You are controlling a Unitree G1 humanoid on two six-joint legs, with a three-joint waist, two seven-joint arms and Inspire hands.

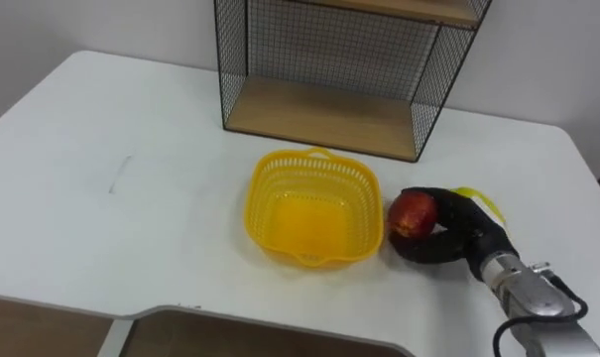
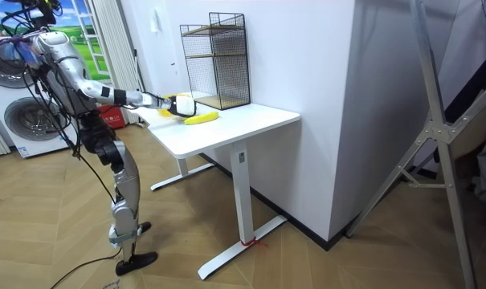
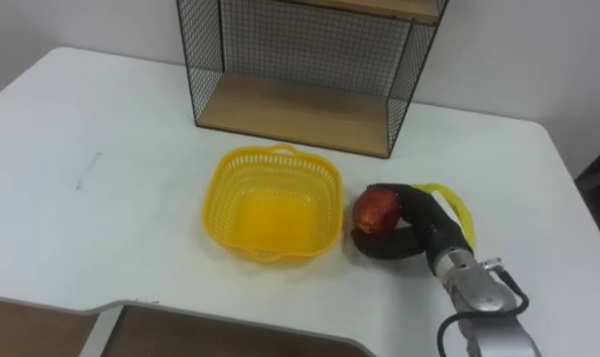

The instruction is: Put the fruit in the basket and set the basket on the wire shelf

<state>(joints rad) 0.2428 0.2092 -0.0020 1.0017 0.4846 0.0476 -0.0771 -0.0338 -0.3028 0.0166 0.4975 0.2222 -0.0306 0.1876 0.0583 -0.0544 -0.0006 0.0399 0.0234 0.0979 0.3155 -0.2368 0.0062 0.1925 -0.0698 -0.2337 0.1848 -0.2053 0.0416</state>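
R hand (image 1: 466, 241) is clenched round the apple (image 1: 412, 213), fingers curled over it from the right. That approach puts the wrist on the far side from the basket (image 1: 260, 198), but a swing left at this height would meet the basket. Apple is just beside the basket's right wall, outside it; can't tell from this angle if it's on the table (image 1: 101, 188) or just off it. Basket is upright, mid-table, empty, mouth up, so a straight drop-in looks poss. Banana (image 1: 485, 202) lies behind the hand, partly hidden by it, prob. second in the queue. Wire shelf (image 1: 319, 117) stands at the back of the table right behind the basket, lower wooden deck bare, likely the basket's spot. Room view: robot stands at the table's long front side, arm stretched over the top. Judgement: first fruit in hand, nothing loaded yet. Next move needs the apple lifted over the rim w/o knocking the light basket
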